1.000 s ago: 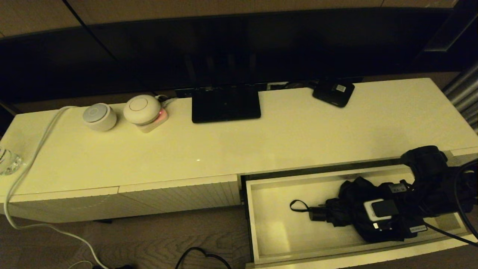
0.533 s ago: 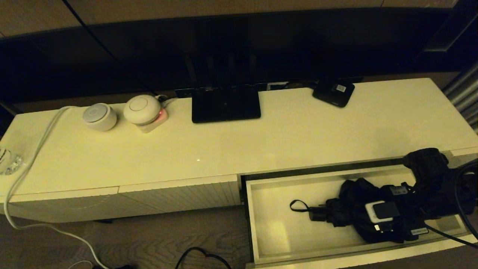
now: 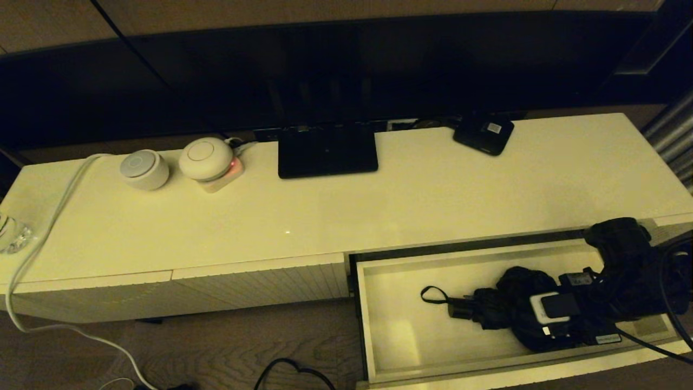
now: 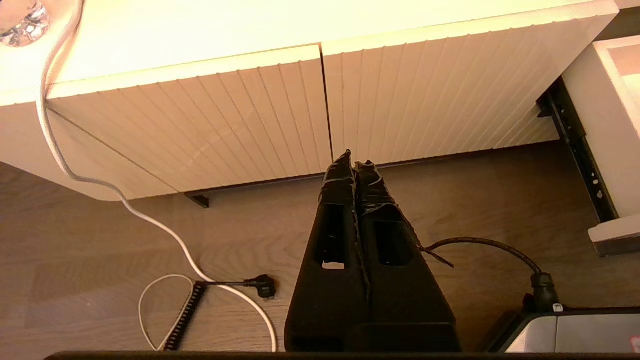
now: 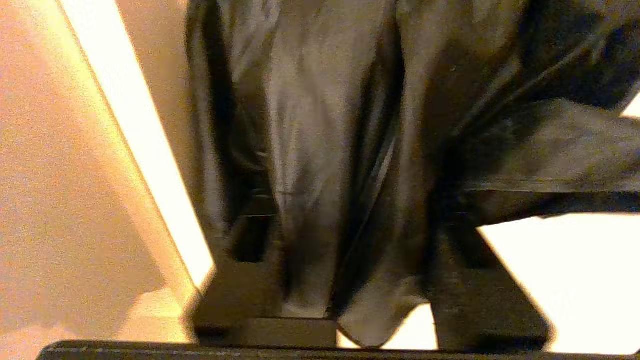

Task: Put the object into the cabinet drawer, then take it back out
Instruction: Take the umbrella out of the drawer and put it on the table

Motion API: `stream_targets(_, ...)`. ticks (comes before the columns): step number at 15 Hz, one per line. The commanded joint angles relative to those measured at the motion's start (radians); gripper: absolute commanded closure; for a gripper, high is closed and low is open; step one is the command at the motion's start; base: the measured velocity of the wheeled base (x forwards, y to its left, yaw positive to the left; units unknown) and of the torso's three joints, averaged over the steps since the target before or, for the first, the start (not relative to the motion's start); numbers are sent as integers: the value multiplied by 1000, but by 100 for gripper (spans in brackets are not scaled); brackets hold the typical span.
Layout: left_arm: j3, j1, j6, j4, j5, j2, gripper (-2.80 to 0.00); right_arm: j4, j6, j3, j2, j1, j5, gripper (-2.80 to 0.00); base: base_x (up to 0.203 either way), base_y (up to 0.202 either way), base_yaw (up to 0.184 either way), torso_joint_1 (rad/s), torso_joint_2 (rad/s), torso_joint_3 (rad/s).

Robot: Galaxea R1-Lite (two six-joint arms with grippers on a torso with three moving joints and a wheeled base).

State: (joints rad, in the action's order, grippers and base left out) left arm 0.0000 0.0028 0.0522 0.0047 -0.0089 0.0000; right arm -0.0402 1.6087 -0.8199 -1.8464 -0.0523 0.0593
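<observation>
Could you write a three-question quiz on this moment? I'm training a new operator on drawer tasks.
1. True or false: the umbrella lies inside the open drawer.
2. Which pincer is at the umbrella? A) left B) right C) neither
3. Fill in: the left pincer hangs with its fingers ____, in front of the ribbed panels.

Key:
1. True. Its handle and wrist loop point toward the robot's left.
2. B. The right pincer is down in the drawer with umbrella fabric between its fingers.
3. Shut, holding nothing.
</observation>
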Motion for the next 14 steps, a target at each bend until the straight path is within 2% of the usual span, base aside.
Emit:
stream_targets(1,3,0,0,0,0,0,0,-1,10,5,6,2,2,0,0,0,0,0,0,0)
stream_targets(7,3,0,0,0,0,0,0,0,9,15,89,0,8,0,0,0,0,0,0,0)
stream_targets(14,3,0,0,0,0,0,0,-49,-13,64,371,3,36,0,0,0,0,0,0,0)
